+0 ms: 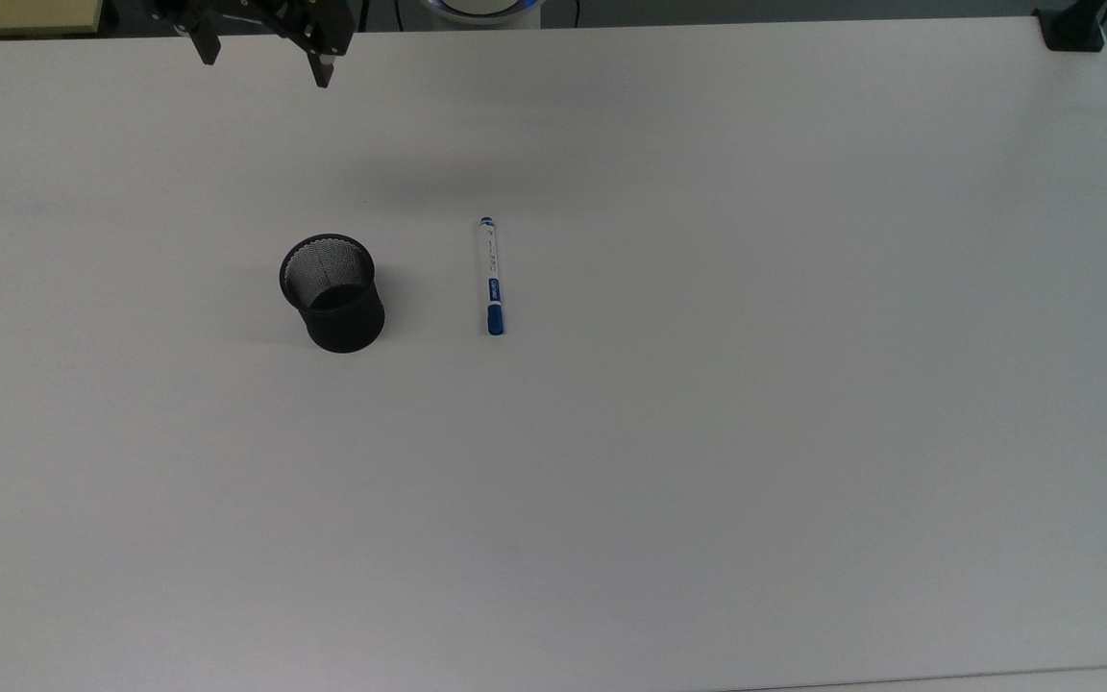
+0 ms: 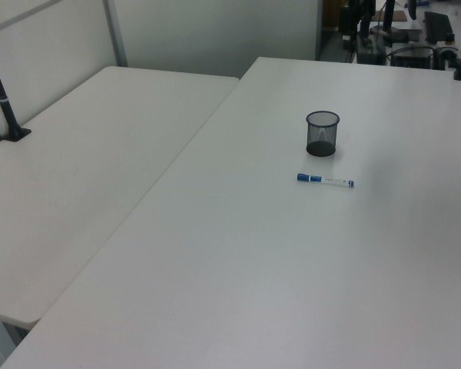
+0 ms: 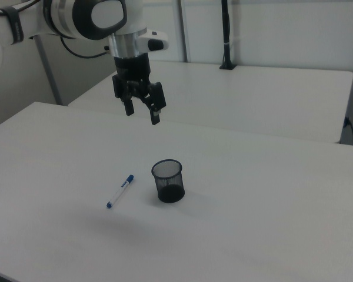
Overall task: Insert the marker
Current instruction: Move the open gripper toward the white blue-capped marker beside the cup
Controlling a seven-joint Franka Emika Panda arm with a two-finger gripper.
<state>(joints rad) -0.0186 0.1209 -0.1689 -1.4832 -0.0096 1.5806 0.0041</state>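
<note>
1. The marker lies flat on the bench, a little above centre in the top view, just right of the cup with a clear gap between them.
2. The claw hangs at the upper left edge of the top view; its two fingers stand apart with nothing between them. In the right view the claw is high in the air, above and behind the cup.
3. From the claw, the marker lies toward the lower right of the top view, well apart and lower down.
4. The marker's long axis runs nearly straight up and down the top view, cap toward the bottom, small blue tip toward the top. My judgement: the claw must close across the barrel, so its fingers should line up crosswise to that axis.
5. The marker is slim, smooth and round, white with a blue cap and band; it would likely roll if nudged.
6. The cup is black wire mesh, upright, open-topped and looks empty.
7. The bench is plain matte white.
</note>
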